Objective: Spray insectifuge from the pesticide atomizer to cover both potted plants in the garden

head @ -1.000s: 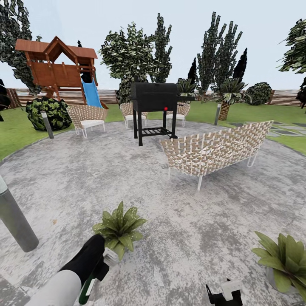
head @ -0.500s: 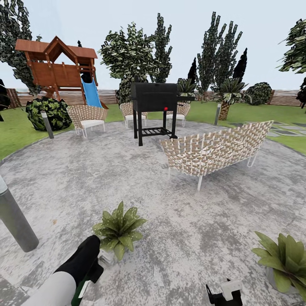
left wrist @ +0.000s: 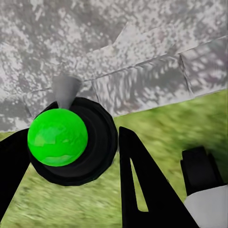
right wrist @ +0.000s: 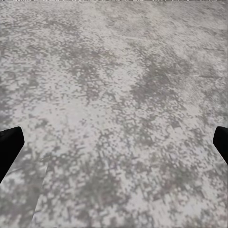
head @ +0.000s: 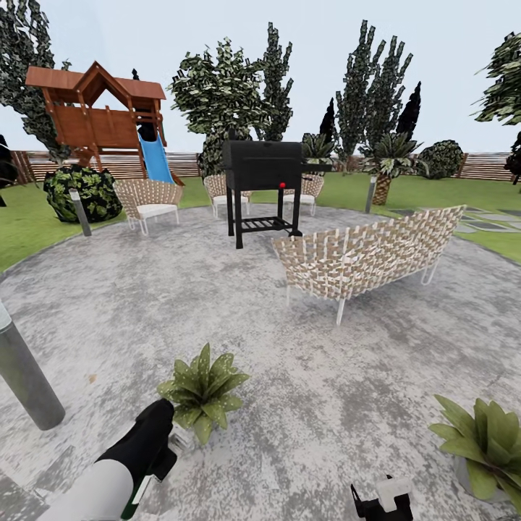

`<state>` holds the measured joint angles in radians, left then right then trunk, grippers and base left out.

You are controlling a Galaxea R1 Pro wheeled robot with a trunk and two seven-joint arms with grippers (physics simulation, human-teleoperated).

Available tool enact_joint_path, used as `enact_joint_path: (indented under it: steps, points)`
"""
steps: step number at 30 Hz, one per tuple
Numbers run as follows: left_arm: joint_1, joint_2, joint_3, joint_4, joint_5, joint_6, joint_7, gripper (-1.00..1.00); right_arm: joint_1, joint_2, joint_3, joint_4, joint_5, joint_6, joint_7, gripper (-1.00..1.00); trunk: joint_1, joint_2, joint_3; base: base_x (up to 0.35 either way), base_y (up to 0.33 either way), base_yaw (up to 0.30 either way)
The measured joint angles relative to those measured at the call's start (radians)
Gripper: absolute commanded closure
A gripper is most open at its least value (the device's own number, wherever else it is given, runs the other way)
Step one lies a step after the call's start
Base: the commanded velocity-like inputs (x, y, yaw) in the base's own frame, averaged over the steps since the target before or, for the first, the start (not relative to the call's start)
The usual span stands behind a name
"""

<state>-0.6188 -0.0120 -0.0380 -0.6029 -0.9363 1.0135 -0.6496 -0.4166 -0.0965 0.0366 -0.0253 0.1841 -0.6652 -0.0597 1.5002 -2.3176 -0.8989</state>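
Note:
The pesticide atomizer (head: 140, 489), a dark green bottle with a white label, is held in my left gripper (head: 153, 443) at the bottom left of the head view. Its whitish trigger head (head: 181, 437) points at the nearer potted plant (head: 203, 387), just short of the leaves. In the left wrist view the atomizer (left wrist: 57, 137) shows end-on as a bright green round between the black fingers (left wrist: 140, 181). The second potted plant (head: 486, 443) stands at the right edge of the patio view. My right gripper (head: 382, 501) hangs low and open over bare stone (right wrist: 114, 95).
A tall grey bollard lamp (head: 25, 376) stands close on the left. Further out on the round stone patio (head: 181, 289) are a wicker sofa (head: 369, 255), a black grill (head: 264, 174) and wicker chairs (head: 150, 201). Lawn, a wooden play set (head: 98, 116) and the slat fence lie beyond.
My left arm with the atomizer has drawn back slightly, down and to the left, away from the nearer plant. The right gripper and the view have not moved.

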Motion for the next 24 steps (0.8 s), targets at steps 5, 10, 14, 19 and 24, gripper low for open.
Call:
enact_joint_path:
  steps: [5, 10, 14, 19, 24]
  points:
    - [0.0, 0.0, 0.001, -0.001, 0.0, 0.0, -0.001, 1.0, 0.0, 0.0, 0.0, 0.0, 0.0, 0.0, 0.0, -1.0, 0.0, 0.0, 0.0, 0.102, -0.038, 0.0]
    - [0.0, 0.0, 0.002, 0.001, 0.001, 0.0, -0.001, 1.0, 0.0, 0.0, 0.0, 0.0, 0.0, 0.0, 0.0, -1.0, 0.0, 0.0, 0.0, 0.129, 0.034, 0.0]
    - [0.002, 0.0, 0.003, 0.001, 0.001, 0.001, -0.001, 1.0, 0.0, 0.0, 0.0, 0.0, 0.0, 0.0, 0.0, -1.0, 0.0, 0.0, 0.0, 0.139, 0.143, 0.0]
    - [0.006, 0.0, 0.004, 0.001, 0.003, -0.001, -0.002, 1.0, 0.0, 0.0, 0.0, 0.0, 0.0, 0.0, 0.0, -1.0, 0.0, 0.0, 0.0, 0.011, 0.012, 0.0]
    - [0.009, -0.003, 0.005, 0.0, 0.002, -0.001, -0.003, 1.0, 0.0, 0.0, 0.0, 0.0, 0.0, 0.0, 0.0, -1.0, 0.0, 0.0, 0.0, 0.0, 0.0, 0.0]
